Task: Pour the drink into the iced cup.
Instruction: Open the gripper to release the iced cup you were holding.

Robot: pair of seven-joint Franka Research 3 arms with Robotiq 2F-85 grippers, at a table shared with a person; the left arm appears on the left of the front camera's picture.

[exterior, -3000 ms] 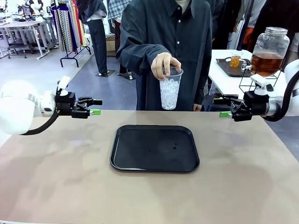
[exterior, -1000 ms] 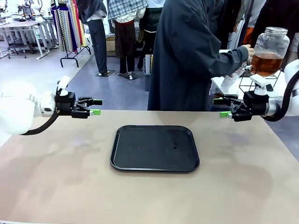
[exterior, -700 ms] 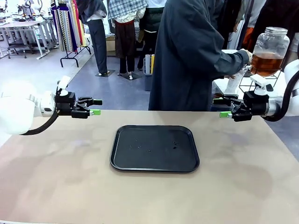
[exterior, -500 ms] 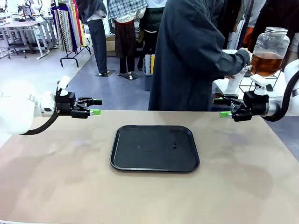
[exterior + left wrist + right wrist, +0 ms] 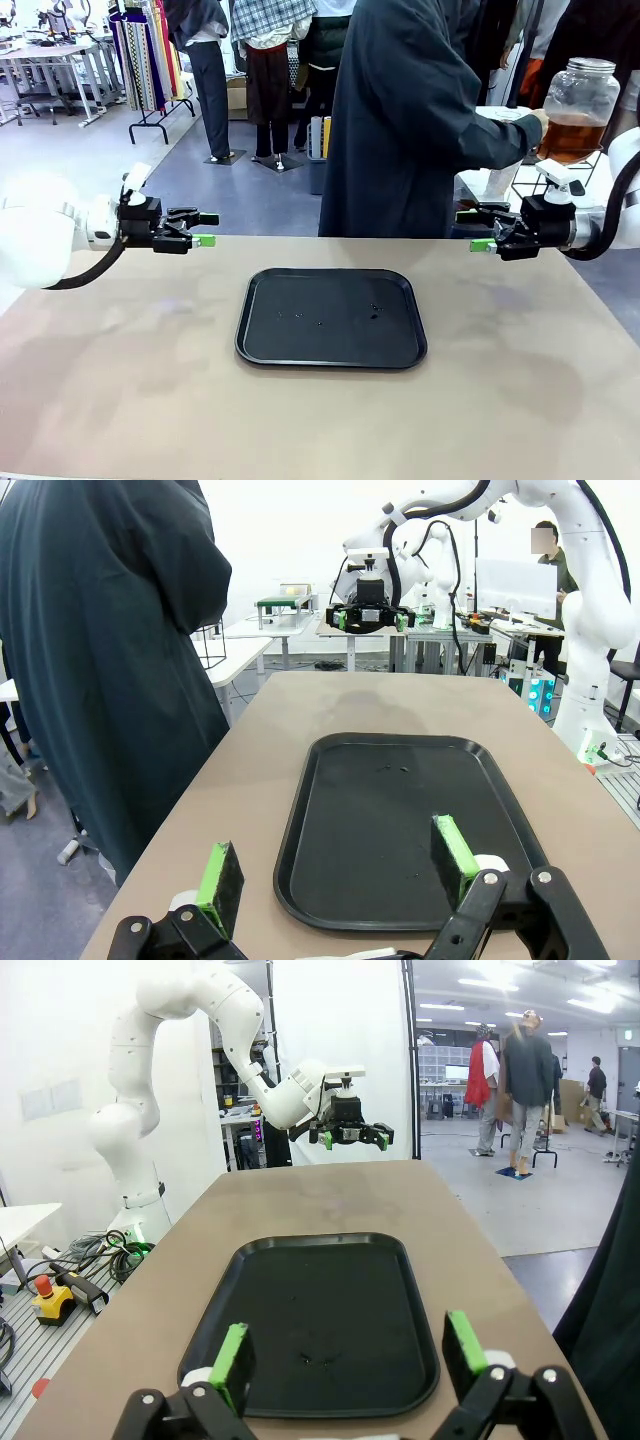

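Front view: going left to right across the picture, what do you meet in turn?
Left gripper, fingers open → black tray at the table's middle → right gripper, fingers open → glass jar of amber drink behind, with the person's hand at it.

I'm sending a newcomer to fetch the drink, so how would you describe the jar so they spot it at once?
Look past the tan table with the black rectangular plastic tray to the white side table behind the person in the dark shirt. There, on a black wire stand, sits the large clear glass jar. Its silver metal lid and amber-brown liquid set it apart.
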